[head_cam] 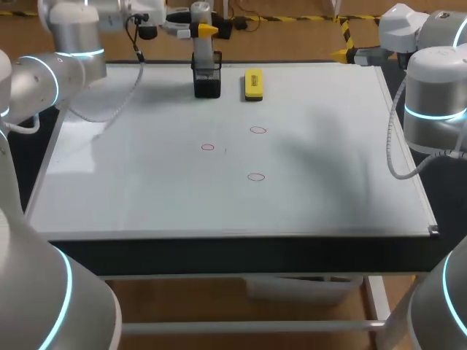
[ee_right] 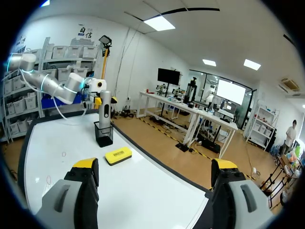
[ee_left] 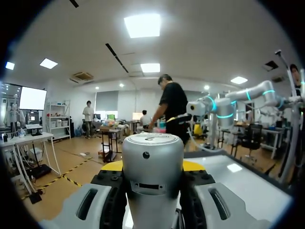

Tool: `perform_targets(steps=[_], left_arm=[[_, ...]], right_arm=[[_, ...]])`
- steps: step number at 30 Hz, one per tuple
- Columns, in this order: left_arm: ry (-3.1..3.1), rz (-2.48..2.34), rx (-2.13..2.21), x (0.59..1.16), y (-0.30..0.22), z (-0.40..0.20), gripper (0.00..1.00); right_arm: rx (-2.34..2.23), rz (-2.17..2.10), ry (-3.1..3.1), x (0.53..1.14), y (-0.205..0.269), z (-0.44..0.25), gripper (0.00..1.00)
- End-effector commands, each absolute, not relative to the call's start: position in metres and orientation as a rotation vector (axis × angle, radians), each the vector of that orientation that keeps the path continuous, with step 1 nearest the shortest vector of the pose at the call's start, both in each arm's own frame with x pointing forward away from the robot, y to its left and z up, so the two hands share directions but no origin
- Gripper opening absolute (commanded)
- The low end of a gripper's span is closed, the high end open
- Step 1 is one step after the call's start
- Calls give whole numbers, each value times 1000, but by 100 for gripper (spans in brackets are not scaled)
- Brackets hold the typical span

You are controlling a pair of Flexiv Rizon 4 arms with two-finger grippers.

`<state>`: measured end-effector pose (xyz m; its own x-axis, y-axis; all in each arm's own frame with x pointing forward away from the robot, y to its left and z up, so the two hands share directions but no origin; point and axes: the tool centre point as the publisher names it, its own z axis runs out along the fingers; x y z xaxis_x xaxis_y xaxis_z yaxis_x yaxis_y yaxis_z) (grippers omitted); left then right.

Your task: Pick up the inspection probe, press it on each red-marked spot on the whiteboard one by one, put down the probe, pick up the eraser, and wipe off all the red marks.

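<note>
At the whiteboard's (head_cam: 146, 197) far edge the left claw (head_cam: 201, 30) appears clamped on the inspection probe (ee_left: 152, 152), taken high on the shaft w/ its foot seated in the black holder (head_cam: 207, 84). The probe is judged a rigid, smooth cylinder, fairly light, prob. slippery, so a firm upper hold and a straight vertical lift are advised. Just beside the holder the yellow eraser (head_cam: 253, 84) is laid flat. Three red marks (head_cam: 208, 147) are seen mid-board. The right claw (ee_right: 155, 167) is held wide open, w/ nothing in it.
</note>
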<state>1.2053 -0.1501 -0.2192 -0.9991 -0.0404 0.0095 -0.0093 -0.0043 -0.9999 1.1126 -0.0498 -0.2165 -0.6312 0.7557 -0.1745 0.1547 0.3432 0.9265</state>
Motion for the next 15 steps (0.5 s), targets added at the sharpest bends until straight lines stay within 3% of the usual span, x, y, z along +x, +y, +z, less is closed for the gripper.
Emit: perform_targets(steps=[1,15], left_arm=[[2214,-2179,-67,1196,-150,-205,0],[2169,-2186,-33,1182,-146,-161,0]], right_arm=[[793,1290,2012,1113,-50,-216,100],[793,1290,2012,1113,-50,-216,100]])
